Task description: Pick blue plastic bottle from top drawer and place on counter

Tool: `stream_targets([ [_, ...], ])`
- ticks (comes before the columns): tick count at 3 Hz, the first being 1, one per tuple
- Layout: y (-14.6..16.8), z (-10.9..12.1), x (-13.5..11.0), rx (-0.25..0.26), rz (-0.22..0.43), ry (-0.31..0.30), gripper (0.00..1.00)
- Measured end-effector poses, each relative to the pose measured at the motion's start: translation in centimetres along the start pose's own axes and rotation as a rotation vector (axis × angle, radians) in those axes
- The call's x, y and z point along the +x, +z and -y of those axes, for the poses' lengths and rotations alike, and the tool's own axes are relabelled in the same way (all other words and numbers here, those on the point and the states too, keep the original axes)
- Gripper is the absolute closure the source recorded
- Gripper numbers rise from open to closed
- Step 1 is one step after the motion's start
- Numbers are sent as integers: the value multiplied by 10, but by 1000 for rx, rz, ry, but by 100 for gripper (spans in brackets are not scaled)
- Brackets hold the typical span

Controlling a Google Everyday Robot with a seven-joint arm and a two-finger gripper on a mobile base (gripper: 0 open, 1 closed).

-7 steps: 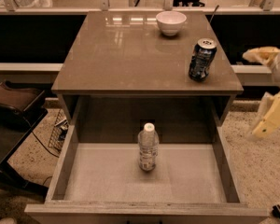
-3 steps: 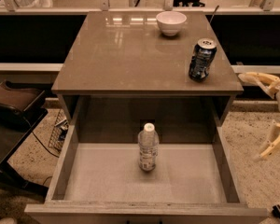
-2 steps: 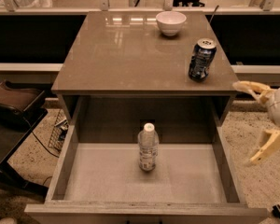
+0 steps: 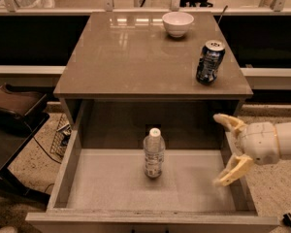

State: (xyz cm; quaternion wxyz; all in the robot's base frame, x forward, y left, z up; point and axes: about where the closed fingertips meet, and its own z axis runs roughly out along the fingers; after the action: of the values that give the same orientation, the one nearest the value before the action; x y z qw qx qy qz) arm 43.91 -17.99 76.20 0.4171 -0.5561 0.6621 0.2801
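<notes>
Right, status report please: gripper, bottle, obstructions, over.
Cream two-finger gripper open, at right wall of grey drawer. Small clear white-capped plastic bottle upright mid-drawer, ungrasped. Nothing between them.

The top drawer stands pulled out below the bench and is open from above. A blue plastic bottle stands upright near the middle of the drawer floor, with bare floor to its left, right and front. Thin side walls bound the drawer, and the bench's front edge overhangs its back part. The tool hangs at the drawer's right wall with its two fingers spread wide. It is well to the right of the bottle, with bare floor between them. On the bench a dark can stands near the right front corner and a white bowl sits at the back. The bench's left half is bare.
</notes>
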Motion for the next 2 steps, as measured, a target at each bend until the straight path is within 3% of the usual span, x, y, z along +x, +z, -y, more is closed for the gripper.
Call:
stream_targets([
  [1, 52, -4, 19, -25, 187, 59, 0],
  [2, 75, -7, 23, -36, 283, 65, 0],
])
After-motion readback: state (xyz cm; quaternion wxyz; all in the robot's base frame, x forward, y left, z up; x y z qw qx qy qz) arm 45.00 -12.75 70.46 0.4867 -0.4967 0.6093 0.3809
